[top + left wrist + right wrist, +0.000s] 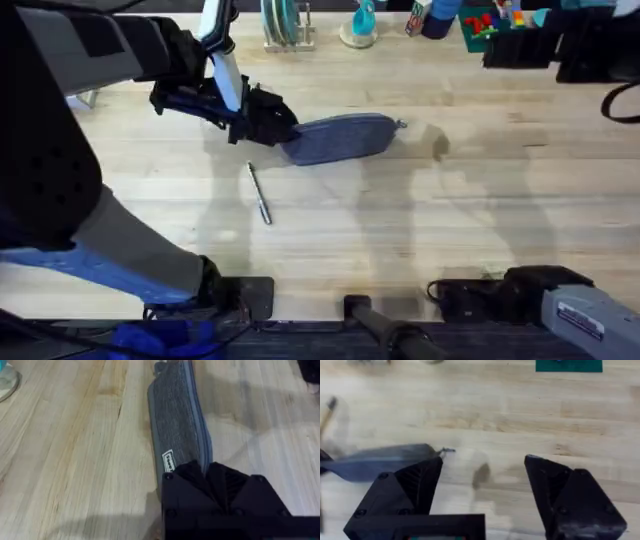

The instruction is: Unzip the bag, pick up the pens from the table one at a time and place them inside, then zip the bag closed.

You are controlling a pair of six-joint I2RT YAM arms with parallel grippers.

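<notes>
**Pencil pouch and pen on the desk: handling notes**

Item 1. The bag [340, 137]: a blue-grey fabric pouch, held up by the left gripper over the middle of the desk [480, 220]. Its zipper runs along the upper edge, with the small pull tab [401, 124] at the end pointing away from the left arm. The cloth looks soft and light, likely to sag or slide under a tug, so one end should be pinned while the tab is drawn. The zipper looks closed along the length that shows; contents cannot be seen.

Item 2. The silver pen [260, 193]: slim and metal, lying loose on the desk just in front of the bag's near end. It is probably smooth and prone to roll, so it is best pinched across its middle.

Item 3. The left gripper [268, 124]: at the bag's left end, jaws drawn narrow on the fabric edge in the left wrist view.

Item 4. The right gripper [484, 485]: jaws spread wide and holding nothing, well apart from the bag, facing its tab end.
</notes>
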